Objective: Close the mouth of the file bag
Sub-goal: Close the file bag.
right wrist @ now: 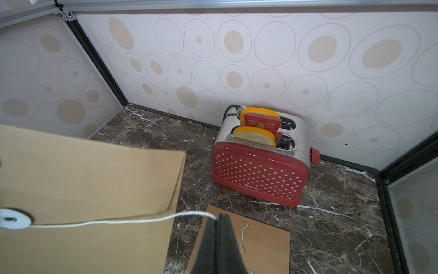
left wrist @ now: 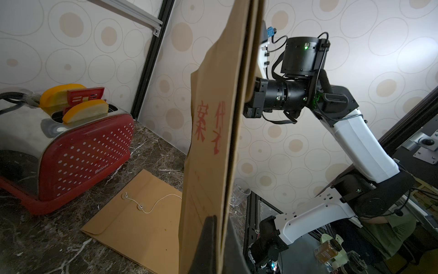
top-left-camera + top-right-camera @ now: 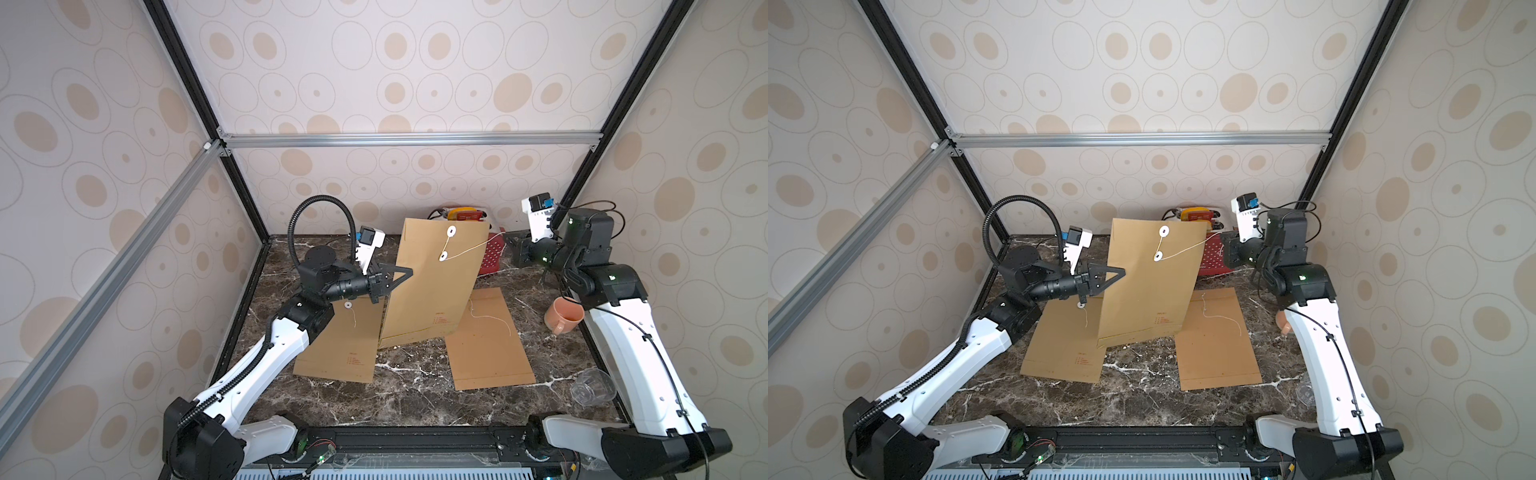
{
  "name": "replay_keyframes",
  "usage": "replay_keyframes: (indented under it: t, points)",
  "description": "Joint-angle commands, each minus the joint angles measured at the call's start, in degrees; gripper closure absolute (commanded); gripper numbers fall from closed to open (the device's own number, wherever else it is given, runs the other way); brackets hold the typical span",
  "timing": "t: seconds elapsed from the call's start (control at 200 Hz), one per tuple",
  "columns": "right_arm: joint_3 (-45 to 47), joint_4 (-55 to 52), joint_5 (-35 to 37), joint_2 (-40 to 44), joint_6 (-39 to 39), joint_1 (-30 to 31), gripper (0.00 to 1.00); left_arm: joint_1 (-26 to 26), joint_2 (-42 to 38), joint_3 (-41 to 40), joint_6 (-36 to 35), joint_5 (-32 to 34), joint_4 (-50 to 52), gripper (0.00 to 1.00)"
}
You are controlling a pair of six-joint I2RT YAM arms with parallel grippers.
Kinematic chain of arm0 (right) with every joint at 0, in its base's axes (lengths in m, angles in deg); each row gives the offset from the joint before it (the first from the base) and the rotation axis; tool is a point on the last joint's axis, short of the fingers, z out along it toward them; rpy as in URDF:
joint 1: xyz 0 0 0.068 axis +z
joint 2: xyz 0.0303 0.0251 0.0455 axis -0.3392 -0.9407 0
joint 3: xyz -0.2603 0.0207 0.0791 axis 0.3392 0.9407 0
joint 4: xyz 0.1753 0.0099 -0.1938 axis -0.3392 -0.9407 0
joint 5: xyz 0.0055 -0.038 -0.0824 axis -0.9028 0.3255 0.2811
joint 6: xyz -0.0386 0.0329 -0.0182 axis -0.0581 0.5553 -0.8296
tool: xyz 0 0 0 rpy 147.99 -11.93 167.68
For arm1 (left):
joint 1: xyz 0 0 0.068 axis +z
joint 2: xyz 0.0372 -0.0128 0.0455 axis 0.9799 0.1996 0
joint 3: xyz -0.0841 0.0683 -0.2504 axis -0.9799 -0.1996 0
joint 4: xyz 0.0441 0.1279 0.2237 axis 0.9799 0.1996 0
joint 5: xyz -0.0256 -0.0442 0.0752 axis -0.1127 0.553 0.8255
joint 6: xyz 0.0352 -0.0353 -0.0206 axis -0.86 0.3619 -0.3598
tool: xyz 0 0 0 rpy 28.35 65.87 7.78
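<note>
We hold the upright file bag (image 3: 432, 291) by its edge in the closed left gripper (image 3: 408, 273); our right gripper (image 1: 218, 216) pinches the string (image 1: 106, 222) taut.

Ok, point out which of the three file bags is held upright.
The middle file bag, gripped by the left pincer; the left bag and right bag lie flat.
</note>
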Motion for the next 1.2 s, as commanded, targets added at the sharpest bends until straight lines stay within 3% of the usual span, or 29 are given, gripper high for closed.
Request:
replay_keyframes:
  t: [0.0, 0.371, 0.566, 0.781, 1.192]
  points:
    - [-4.0, -1.6, 0.9, -1.7, -0.6, -0.2, 1.00, -0.3, -0.6, 3.0, -1.8, -0.8, 0.2, 1.00]
    - [-5.5, 2.6, -7.6, -2.3, 3.8, 0.5, 1.00, -1.1, 0.5, 4.3, -3.8, -0.1, 3.8, 1.00]
    - [-7.6, 3.9, -8.0, -2.8, 4.7, 5.0, 1.00, -1.4, 1.7, 6.0, -6.7, 2.1, 9.6, 1.00]
    - [-13.9, 1.5, -5.6, -6.9, 3.1, 10.1, 1.00, -1.3, 1.9, 6.0, -6.7, 2.2, 9.7, 1.00]
    - [-16.4, 3.3, -3.0, -7.8, 3.3, 18.4, 1.00, -1.6, 2.9, 6.6, -6.7, 1.7, 10.4, 1.00]
